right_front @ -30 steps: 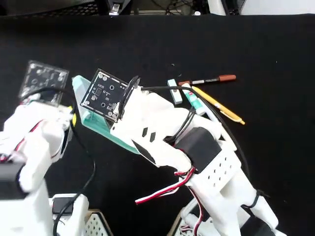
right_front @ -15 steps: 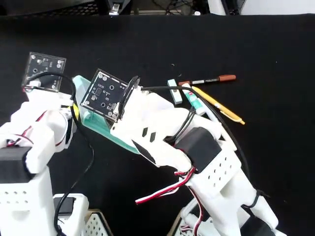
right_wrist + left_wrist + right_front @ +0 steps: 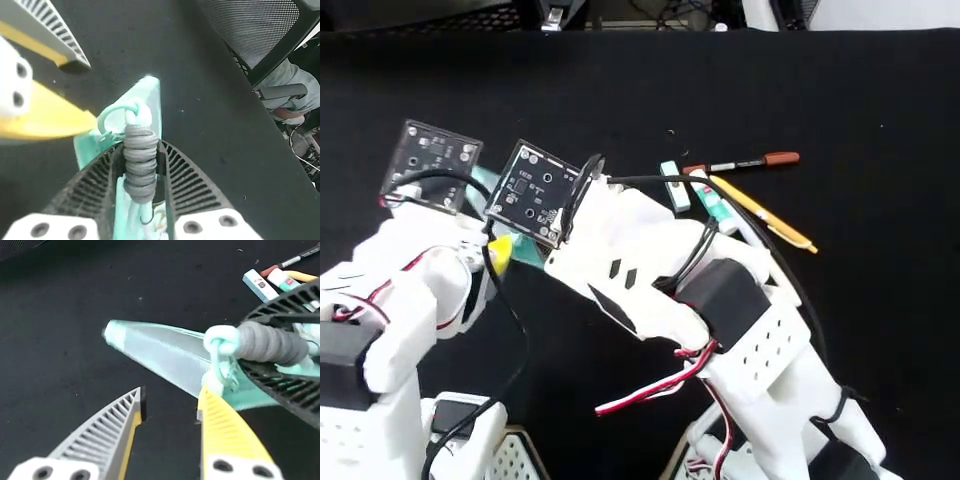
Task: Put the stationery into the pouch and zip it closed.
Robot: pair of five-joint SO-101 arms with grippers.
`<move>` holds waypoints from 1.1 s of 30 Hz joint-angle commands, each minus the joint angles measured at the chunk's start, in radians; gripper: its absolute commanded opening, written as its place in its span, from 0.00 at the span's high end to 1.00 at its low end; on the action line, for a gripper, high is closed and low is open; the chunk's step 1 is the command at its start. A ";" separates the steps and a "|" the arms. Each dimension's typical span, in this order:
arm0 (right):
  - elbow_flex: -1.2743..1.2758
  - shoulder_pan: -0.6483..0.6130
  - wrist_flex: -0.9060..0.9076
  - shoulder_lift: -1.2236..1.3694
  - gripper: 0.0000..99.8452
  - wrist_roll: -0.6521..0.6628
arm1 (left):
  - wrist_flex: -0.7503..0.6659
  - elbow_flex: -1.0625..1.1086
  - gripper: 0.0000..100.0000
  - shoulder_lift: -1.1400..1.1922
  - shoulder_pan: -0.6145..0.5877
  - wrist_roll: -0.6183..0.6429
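Observation:
A mint-green pouch (image 3: 160,350) is held up above the black table, its pointed end free. My right gripper (image 3: 141,147) is shut on the pouch's other end, with a grey ribbed piece (image 3: 139,165) pinched between its black fingers. A pale green zipper loop (image 3: 220,340) sticks out just past them. My left gripper (image 3: 171,395) is open beside the pouch; its yellow finger (image 3: 220,425) nearly touches the loop and its grey finger (image 3: 115,425) stands off to the side. In the high view the yellow finger (image 3: 500,250) sits against the pouch (image 3: 528,252). Pens and erasers (image 3: 740,190) lie apart at the right.
The stationery is a red-capped marker (image 3: 750,162), a yellow pen (image 3: 765,215) and two small teal-and-white pieces (image 3: 675,186). The right arm's white body (image 3: 720,300) spans the table's middle. A mesh chair (image 3: 260,35) stands past the table edge.
The left arm has swung right toward the pouch, bringing its yellow finger up against it. The right arm and the stationery have not moved.

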 commanded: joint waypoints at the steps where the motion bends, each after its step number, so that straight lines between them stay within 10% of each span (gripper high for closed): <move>1: -0.041 -0.005 0.005 -0.031 0.99 0.006 | -0.029 -0.038 0.80 -0.011 0.018 0.000; 33: -0.039 -0.005 0.008 -0.031 0.99 0.040 | -0.203 0.200 0.81 -0.190 0.018 -0.101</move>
